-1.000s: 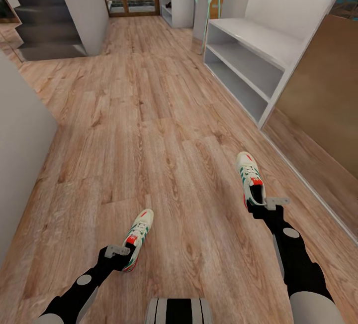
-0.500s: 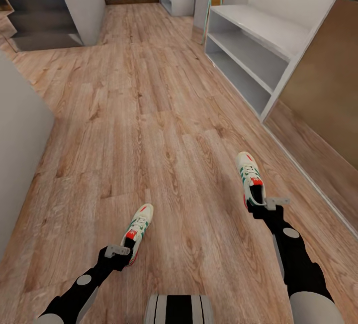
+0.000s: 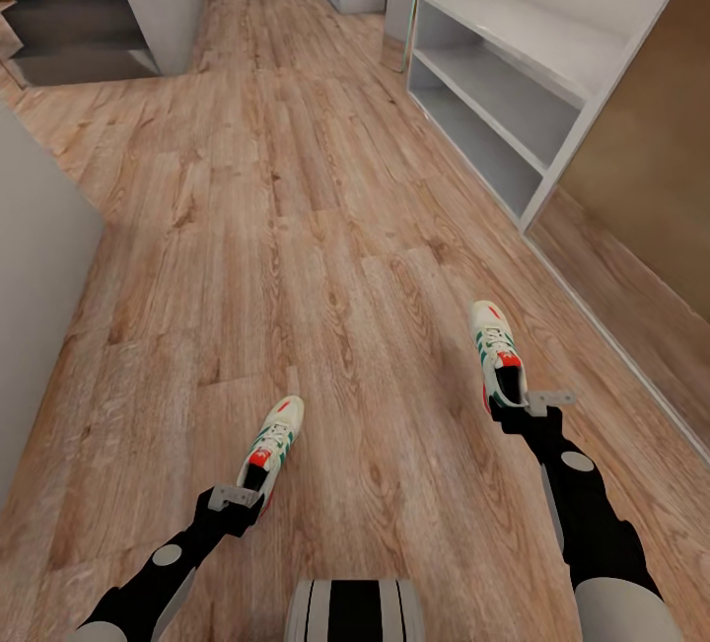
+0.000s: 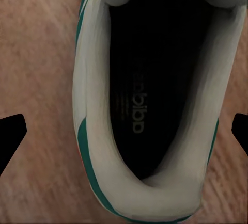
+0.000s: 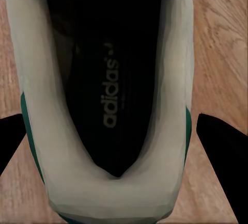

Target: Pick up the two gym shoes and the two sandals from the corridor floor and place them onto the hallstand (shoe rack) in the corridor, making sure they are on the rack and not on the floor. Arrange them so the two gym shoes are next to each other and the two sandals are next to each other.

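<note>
So your left hand (image 3: 248, 504) is open around the heel of one gym shoe (image 3: 272, 445), and your right hand (image 3: 511, 412) holds the other gym shoe (image 3: 493, 346). Far right stands the grey hallstand (image 3: 513, 80), above the wood floor (image 3: 296, 228).

Both end effectors (image 3: 248, 501) (image 3: 516, 407) outstretched, only the right clamped

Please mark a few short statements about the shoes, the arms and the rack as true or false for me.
1. The left gripper holds a gym shoe by its heel. False: it is open around the heel.
2. The right gripper holds a brown sandal. False: it holds the other gym shoe.
3. The grey shoe rack stands ahead on the robot's right. True.
4. A sneaker already sits on the rack. False: the shelf parts in view are bare.
</note>
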Controlling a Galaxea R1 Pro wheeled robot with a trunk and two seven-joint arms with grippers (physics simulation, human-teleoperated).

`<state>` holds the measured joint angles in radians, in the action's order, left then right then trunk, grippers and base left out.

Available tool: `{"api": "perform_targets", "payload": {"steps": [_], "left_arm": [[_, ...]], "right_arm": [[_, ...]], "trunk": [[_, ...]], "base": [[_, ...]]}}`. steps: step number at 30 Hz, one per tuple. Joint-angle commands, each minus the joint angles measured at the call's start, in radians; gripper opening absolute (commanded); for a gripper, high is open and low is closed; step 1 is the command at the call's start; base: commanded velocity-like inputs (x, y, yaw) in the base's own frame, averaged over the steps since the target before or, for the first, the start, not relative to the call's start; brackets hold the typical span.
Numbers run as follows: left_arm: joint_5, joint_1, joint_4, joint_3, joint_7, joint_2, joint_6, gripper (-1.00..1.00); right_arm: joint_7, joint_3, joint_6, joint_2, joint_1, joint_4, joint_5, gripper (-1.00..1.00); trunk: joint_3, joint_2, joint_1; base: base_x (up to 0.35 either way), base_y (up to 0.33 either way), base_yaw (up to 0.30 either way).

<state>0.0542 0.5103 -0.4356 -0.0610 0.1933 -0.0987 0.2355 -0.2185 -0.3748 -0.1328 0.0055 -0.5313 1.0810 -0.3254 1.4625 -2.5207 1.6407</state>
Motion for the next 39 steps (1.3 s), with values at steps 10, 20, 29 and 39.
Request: {"api": "perform_targets", "payload": {"steps": [10, 20, 29, 39], "left_arm": [[0.006, -0.001, 0.005, -0.003, -0.003, -0.002, 0.038, 1.00], [0.007, -0.001, 0.034, -0.004, -0.003, -0.002, 0.070, 1.00], [0.007, -0.001, 0.038, -0.003, -0.003, -0.003, 0.074, 1.00], [0.007, -0.001, 0.038, -0.003, -0.004, -0.003, 0.077, 1.00]], "right_arm": [[-0.007, -0.003, -0.005, 0.001, 0.000, 0.002, -0.007, -1.00], [-0.007, -0.003, -0.005, 0.001, 0.000, 0.003, -0.007, -1.00], [-0.007, -0.003, -0.003, 0.001, 0.000, 0.003, -0.007, -1.00], [-0.007, -0.003, 0.002, 0.001, 0.000, -0.002, -0.009, -1.00]], "trunk": [[0.001, 0.000, 0.000], [0.016, -0.001, 0.002], [0.051, -0.003, 0.006], [0.059, -0.004, 0.007]], "base": [[0.000, 0.000, 0.000], [0.000, 0.000, 0.000], [0.000, 0.000, 0.000], [0.000, 0.000, 0.000]]}}
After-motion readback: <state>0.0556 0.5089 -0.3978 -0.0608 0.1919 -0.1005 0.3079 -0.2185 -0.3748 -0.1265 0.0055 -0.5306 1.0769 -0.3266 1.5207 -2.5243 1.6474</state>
